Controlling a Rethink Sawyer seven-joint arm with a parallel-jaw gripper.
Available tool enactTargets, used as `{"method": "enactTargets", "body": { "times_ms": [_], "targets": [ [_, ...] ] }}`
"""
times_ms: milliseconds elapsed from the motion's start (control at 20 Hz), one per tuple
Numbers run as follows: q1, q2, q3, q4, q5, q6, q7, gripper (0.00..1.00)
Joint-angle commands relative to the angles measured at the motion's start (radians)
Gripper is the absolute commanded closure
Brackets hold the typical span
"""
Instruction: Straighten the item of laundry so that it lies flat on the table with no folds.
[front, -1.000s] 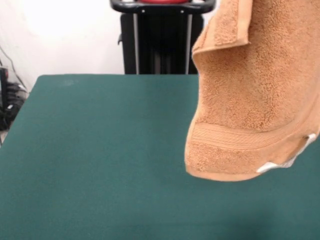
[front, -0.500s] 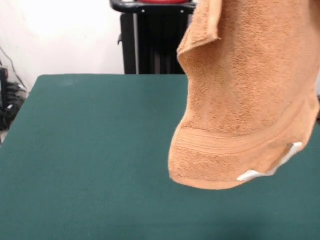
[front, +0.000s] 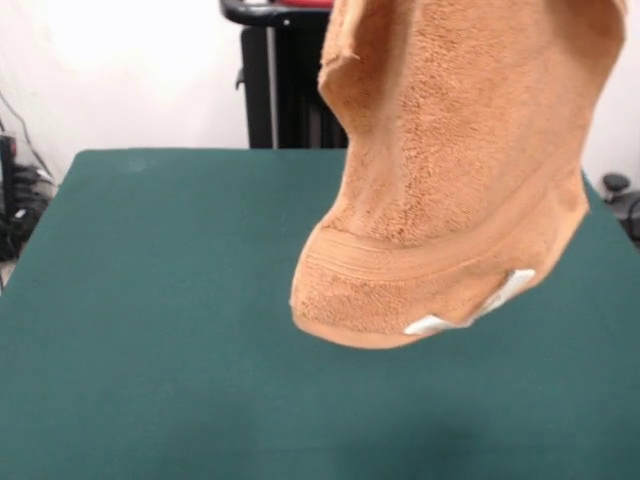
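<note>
The orange-tan terry towel (front: 450, 170) hangs in the air over the dark green table (front: 150, 300), right of centre in the front view. Its top runs out of the picture at the top edge, so what holds it is hidden. It hangs folded and bunched, with a woven border band (front: 400, 258) curving across its lower part and a small white label (front: 470, 312) at the bottom edge. The lowest edge hangs clear of the table top. The gripper does not show in this view.
The robot's black pedestal (front: 285, 80) stands behind the table's far edge, partly covered by the towel. Cables and dark gear lie off the table at the left edge (front: 15, 200). A dark object (front: 615, 190) sits off the right side.
The hanging towel has swung steadily to the left in the picture, by about a towel's half width, and its lower edge has turned a little. The table is unchanged.
</note>
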Motion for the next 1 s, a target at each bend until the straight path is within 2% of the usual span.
{"method": "enactTargets", "body": {
  "times_ms": [50,300,350,500,650,1000],
  "targets": [
    [0.052,-0.113,0.106,0.371,-0.028,-0.124,0.066,1.00],
    [0.067,-0.192,0.104,0.502,-0.060,-0.218,0.019,1.00],
    [0.065,-0.209,0.111,0.527,-0.065,-0.243,0.022,0.00],
    [0.073,-0.232,0.108,0.565,-0.070,-0.283,0.024,0.00],
    [0.090,-0.259,0.097,0.599,-0.071,-0.271,0.076,0.00],
    [0.101,-0.299,0.110,0.644,-0.083,-0.264,0.083,0.00]
  ]
}}
